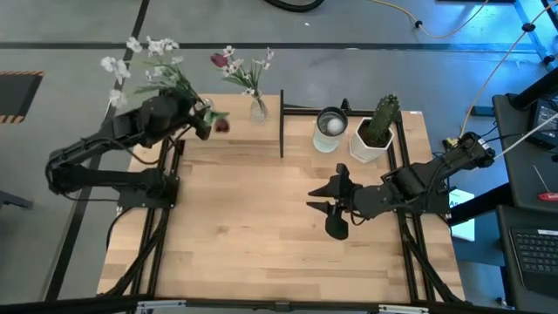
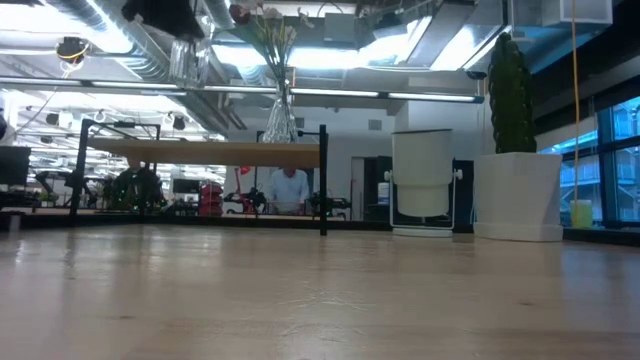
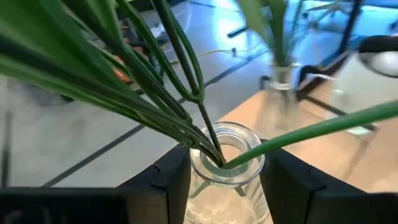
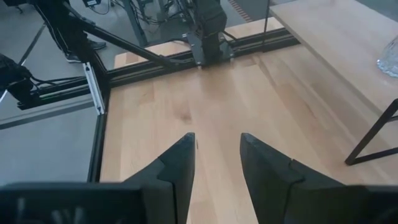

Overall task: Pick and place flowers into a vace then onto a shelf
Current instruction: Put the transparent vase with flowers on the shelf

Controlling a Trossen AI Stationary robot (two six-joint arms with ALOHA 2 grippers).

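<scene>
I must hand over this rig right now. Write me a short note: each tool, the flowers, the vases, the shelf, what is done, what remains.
Left tool: shut on a glass vase with flowers, raised at the shelf's left end.
Right tool: open, empty, over the tabletop.
Shelf: a second vase with flowers already stands on it.
Done: flowers in both vases, one vase shelved.
Left: set the held vase on the shelf, release.

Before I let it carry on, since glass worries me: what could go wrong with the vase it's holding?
The left gripper clamps a clear glass vase by its neck, in the air; a slip could drop it. Its flowers lean far sideways, so they may fall out. Another vase already stands on the shelf, so it could be knocked.
</scene>
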